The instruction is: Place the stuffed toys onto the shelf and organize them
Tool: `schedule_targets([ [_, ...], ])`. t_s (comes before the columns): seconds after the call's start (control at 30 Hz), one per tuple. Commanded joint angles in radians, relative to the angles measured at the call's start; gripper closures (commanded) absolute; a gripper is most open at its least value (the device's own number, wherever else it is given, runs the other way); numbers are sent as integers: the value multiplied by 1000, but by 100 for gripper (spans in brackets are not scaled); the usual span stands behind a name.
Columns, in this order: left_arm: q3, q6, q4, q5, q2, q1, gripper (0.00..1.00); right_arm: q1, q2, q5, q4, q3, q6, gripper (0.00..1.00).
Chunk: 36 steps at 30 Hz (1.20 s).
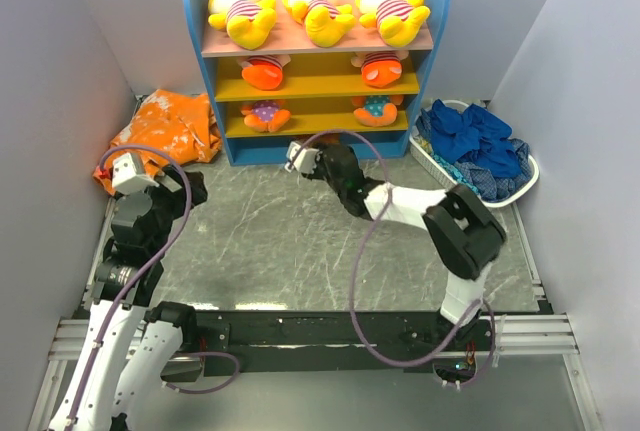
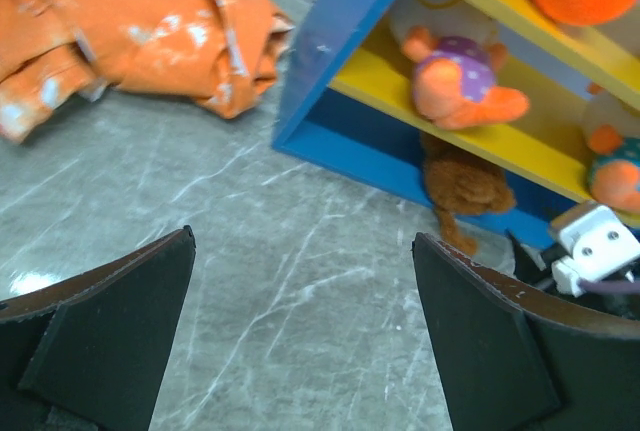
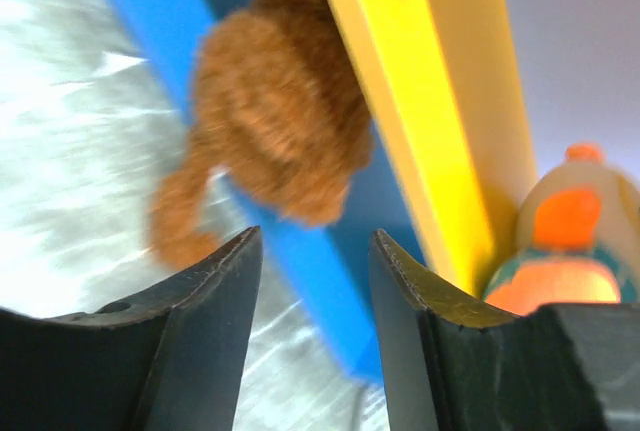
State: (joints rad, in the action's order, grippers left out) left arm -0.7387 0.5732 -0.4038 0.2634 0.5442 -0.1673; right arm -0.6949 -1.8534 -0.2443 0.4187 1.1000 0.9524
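Right claw (image 3: pixel 315 241) by monkey (image 3: pixel 275 111) in shelf (image 3: pixel 420 101)

Eight stuffed toys (image 1: pixel 390 6) are sitting on and at one shelf (image 1: pixel 197 61).
Three yellow striped toys (image 1: pixel 316 6) are lying along the shelf's pink top board. Four orange-limbed toys (image 1: pixel 263 71) are sitting on its yellow boards, two on the middle and two on the lower. One brown monkey (image 2: pixel 468 186) is resting at the shelf's foot. One orange-and-white cloth (image 1: pixel 175 126) is lying left of the shelf. One basket (image 1: pixel 528 179) is sitting to its right, holding dark blue cloths (image 1: pixel 480 146) too bunched to count.
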Motion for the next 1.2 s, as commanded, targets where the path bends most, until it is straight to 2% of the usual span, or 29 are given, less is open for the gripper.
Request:
schedule_targets([
  [0.0, 22, -58, 106, -131, -26, -3, 4, -75, 227, -22, -29, -90, -240, 47],
  [0.1, 38, -75, 146, -254, -27, -5, 3, -126, 377, -53, -220, -111, -475, 44],
  [0.13, 45, -78, 157, -303, -32, -14, 4, -130, 407, -53, -285, -98, -626, 43],
  [0.17, 50, -82, 167, -328, -36, -18, 3, -138, 452, -53, -408, -85, -706, 43],
  [0.23, 65, -88, 213, -377, -49, -34, 4, -140, 491, -17, -521, -49, -894, 41],
  [0.27, 68, -90, 229, -438, -49, -35, 4, -141, 529, 2, -602, -49, -934, 37],
  [0.37, 81, -87, 279, -571, -56, -41, 4, -155, 665, 36, -627, -106, -1095, 28],
  [0.4, 85, -87, 295, -608, -58, -43, 4, -155, 707, 62, -624, -152, -1118, 22],
  [0.43, 94, -81, 321, -634, -56, -44, 3, -155, 747, 107, -620, -173, -1147, 0],
  [0.57, 101, -73, 347, -733, -55, -58, 4, -155, 965, 82, -641, -253, -1279, 0],
  [0.63, 108, -65, 359, -777, -56, -72, 4, -155, 1023, 51, -644, -290, -1393, 0],
  [0.7, 111, -58, 388, -838, -56, -80, 4, -155, 1101, -33, -675, -305, -1486, 0],
  [0.87, 131, -16, 456, -932, -55, -87, 4, -155, 1246, -68, -672, -347, -1552, 0],
  [1.17, 131, -32, 441, -903, -56, -100, 4, -155, 1280, -113, -696, -358, -1598, 0],
])
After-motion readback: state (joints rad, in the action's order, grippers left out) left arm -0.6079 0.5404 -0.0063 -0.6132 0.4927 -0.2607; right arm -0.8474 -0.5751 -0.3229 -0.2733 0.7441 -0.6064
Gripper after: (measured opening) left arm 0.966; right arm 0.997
